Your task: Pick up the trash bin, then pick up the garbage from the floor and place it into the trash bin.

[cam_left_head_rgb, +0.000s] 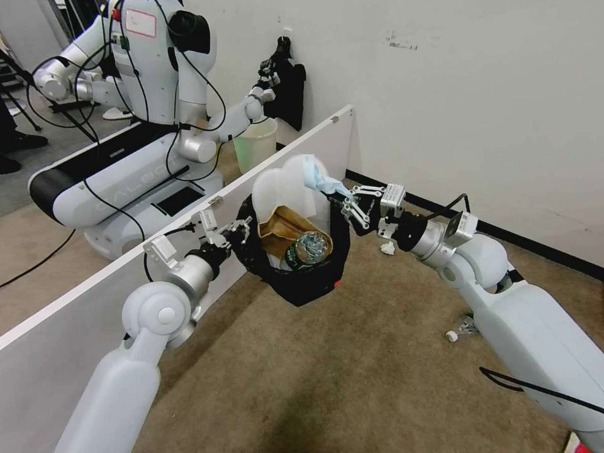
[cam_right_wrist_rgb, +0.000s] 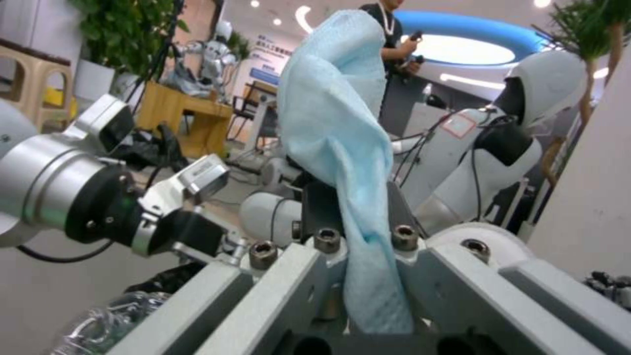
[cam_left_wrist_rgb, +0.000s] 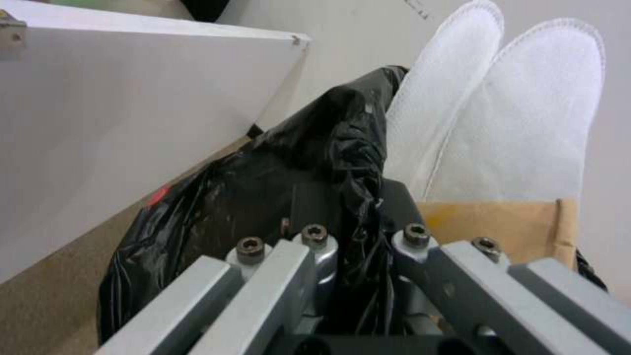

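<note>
The trash bin (cam_left_head_rgb: 305, 280), wrapped in its black bag (cam_left_wrist_rgb: 276, 167), hangs above the floor (cam_left_head_rgb: 352, 377). My left gripper (cam_left_head_rgb: 238, 234) is shut on its left rim, pinching bag plastic (cam_left_wrist_rgb: 362, 236). Inside stand two white slippers (cam_left_head_rgb: 283, 182) (cam_left_wrist_rgb: 512, 108), a brown paper bag (cam_left_head_rgb: 284, 229) (cam_left_wrist_rgb: 493, 222) and a clear bottle (cam_left_head_rgb: 308, 246) (cam_right_wrist_rgb: 112, 320). My right gripper (cam_left_head_rgb: 343, 204) (cam_right_wrist_rgb: 358, 236) is shut on a pale blue mask (cam_left_head_rgb: 318, 179) (cam_right_wrist_rgb: 335, 148) over the bin's far rim. A white paper wad (cam_left_head_rgb: 387, 247) and a crushed clear bottle (cam_left_head_rgb: 459, 328) lie on the carpet.
A white partition board (cam_left_head_rgb: 94, 296) (cam_left_wrist_rgb: 131, 123) runs close along the bin's left side. Behind it stand another robot (cam_left_head_rgb: 151, 94) and a pale bucket (cam_left_head_rgb: 256, 143). A white wall with a black baseboard (cam_left_head_rgb: 535, 242) closes off the right. Open carpet lies in front.
</note>
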